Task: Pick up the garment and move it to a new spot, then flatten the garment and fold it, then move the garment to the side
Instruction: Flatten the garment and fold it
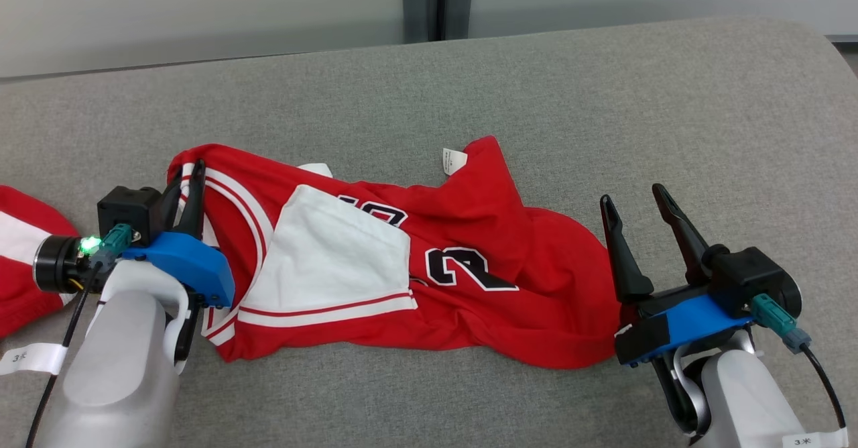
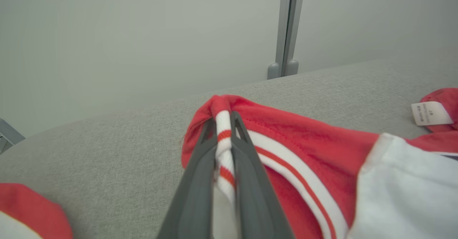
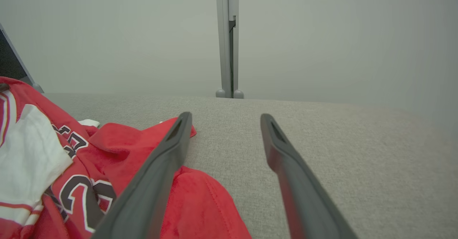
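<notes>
A: Where was the garment (image 1: 549,300)?
B: Red w/ white trim & black numbers, crumpled across the grey padded surface (image 1: 603,99), between the 2 arms. White tag (image 1: 454,161) at its far edge.
A: And the left gripper (image 1: 189,178)?
B: At the garment's left end, jaws closed on the striped red-white trim. Wrist view had the band pinched betw. both fingers.
A: The right gripper (image 1: 633,196)?
B: Jaws wide apart, nothing in them, just beside the garment's right end. One finger lay over red cloth in its wrist view; couldn't tell if touching.
A: Anything else?
B: A 2nd red-white cloth (image 1: 20,267) at far left, apart from the garment
</notes>
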